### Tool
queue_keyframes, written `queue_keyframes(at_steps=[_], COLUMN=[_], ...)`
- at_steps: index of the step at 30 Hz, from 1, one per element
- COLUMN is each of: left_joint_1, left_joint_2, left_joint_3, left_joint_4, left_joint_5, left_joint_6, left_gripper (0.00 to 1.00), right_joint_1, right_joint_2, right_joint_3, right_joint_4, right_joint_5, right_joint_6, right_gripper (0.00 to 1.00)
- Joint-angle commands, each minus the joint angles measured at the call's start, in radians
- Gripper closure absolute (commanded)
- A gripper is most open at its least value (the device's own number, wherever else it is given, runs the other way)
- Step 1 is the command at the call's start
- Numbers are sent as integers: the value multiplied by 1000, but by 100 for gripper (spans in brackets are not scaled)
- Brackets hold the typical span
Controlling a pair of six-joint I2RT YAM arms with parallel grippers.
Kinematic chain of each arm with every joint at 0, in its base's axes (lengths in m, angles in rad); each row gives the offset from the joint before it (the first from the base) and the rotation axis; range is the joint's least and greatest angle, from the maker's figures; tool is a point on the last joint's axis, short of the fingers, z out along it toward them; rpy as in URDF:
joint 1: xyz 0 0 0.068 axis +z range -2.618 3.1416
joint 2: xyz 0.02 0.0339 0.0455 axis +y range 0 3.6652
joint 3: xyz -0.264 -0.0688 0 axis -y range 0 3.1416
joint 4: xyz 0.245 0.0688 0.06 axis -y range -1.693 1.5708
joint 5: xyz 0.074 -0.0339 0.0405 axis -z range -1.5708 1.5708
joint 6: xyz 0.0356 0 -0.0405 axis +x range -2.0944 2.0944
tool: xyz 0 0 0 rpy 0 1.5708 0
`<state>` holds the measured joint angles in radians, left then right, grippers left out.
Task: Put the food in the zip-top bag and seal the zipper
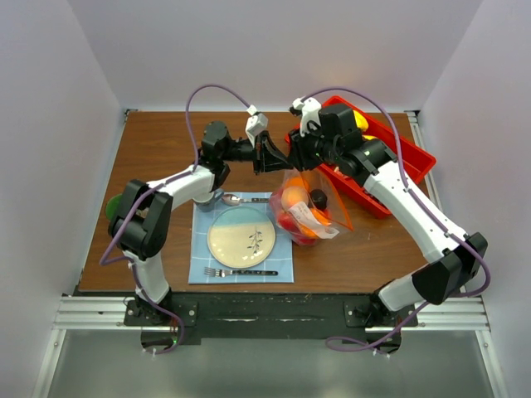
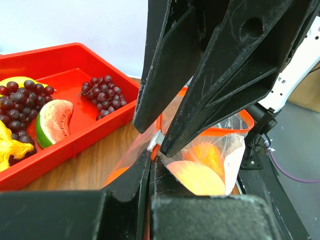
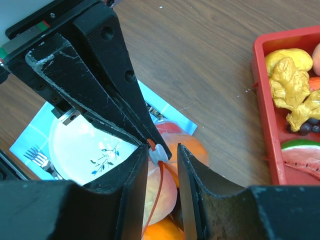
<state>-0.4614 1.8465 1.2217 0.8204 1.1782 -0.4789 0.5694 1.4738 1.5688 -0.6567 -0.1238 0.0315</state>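
The zip-top bag hangs above the table between my two grippers, with oranges, a peach and a red apple inside. My left gripper is shut on the bag's mouth corner; in its wrist view its fingers pinch the orange-red zipper beside the white slider. My right gripper is open, and its fingers straddle the slider and the zipper strip. Grapes, a watermelon slice and yellow pieces lie in the red tray.
The red tray sits at the back right, behind the right arm. A plate lies on a blue placemat with a fork and spoon, just left of the bag. A green object sits at the table's left edge.
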Motion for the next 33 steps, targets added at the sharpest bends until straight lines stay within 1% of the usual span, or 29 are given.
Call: queue_keyframes(at_steps=[1,6,9,11,13,16,19,22,23,29,33], left_joint_1=[-5,-5,-5,-5,-3,-5,-6,-6,-6,-6,-6], left_joint_2=[-44,-35,-33,-33,-33,-36,-38,-46,-53,-55,-50], left_joint_3=[35,41,42,42,42,39,38,32,27,18,-2], left_joint_4=[29,28,28,26,19,11,10,8,6,-24,2], left_joint_5=[6,3,3,3,3,-6,-14,-51,-95,-254,-302], left_joint_6=[6,3,2,2,8,13,13,11,11,-6,-47], left_gripper=[100,100,100,100,100,100,100,100,100,100,100], right_joint_1=[3,1,1,3,1,3,3,3,4,3,3], right_joint_2=[2,-3,-4,-7,-9,-6,-10,-21,-26,-56,-84], right_joint_3=[4,-15,-15,-19,-24,-23,-33,-42,-44,-90,-124], right_joint_4=[32,40,35,48,54,57,62,60,51,48,51], right_joint_5=[-37,-36,-42,-40,-39,-36,-28,-16,-11,23,39], right_joint_6=[-22,-25,-25,-25,-19,-10,1,18,19,47,61], right_gripper=[67,66,61,61,63,71,82,84,84,86,86])
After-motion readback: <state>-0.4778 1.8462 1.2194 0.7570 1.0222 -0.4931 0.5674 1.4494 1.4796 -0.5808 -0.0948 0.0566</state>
